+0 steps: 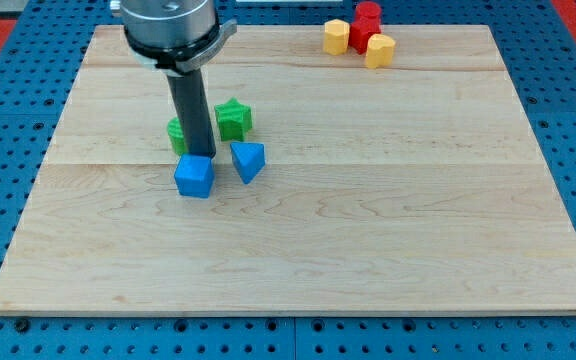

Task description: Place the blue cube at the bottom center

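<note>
The blue cube point(195, 177) lies on the wooden board point(368, 230), left of the middle. My tip point(201, 154) stands right at the cube's top edge, touching or nearly touching it. A blue wedge-shaped block point(248, 160) lies just to the right of the cube. A green block point(177, 133) sits partly hidden behind the rod, and a green star-shaped block point(233, 117) sits to the rod's right.
At the view's top right, a yellow block point(336, 36), a red block point(366, 22) and another yellow block point(379, 50) cluster near the board's far edge. Blue pegboard point(8, 120) surrounds the board.
</note>
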